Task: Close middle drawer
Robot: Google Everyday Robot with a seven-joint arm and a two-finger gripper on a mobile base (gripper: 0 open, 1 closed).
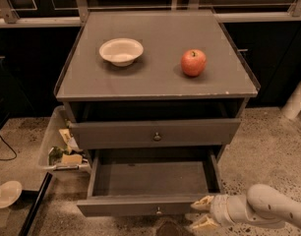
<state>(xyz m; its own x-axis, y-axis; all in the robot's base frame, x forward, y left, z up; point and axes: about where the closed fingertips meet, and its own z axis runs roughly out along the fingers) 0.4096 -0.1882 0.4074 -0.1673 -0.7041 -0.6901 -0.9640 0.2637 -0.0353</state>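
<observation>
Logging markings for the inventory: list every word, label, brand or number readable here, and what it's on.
Nothing here can be read.
Clutter in the bin beside the cabinet: any print is too small to read.
Bowl, apple, middle drawer front: plain, no markings.
Gripper, open at that drawer front's right end: no label visible.

The cabinet (160, 80) is grey, with a white bowl (121, 51) on the left and a red apple (193, 62) on the right. The middle drawer (116, 207) is grey too. The gripper (205, 213), near right at its front, is cream on a white arm (268, 209). The floor (268, 146) is speckled beige.
</observation>
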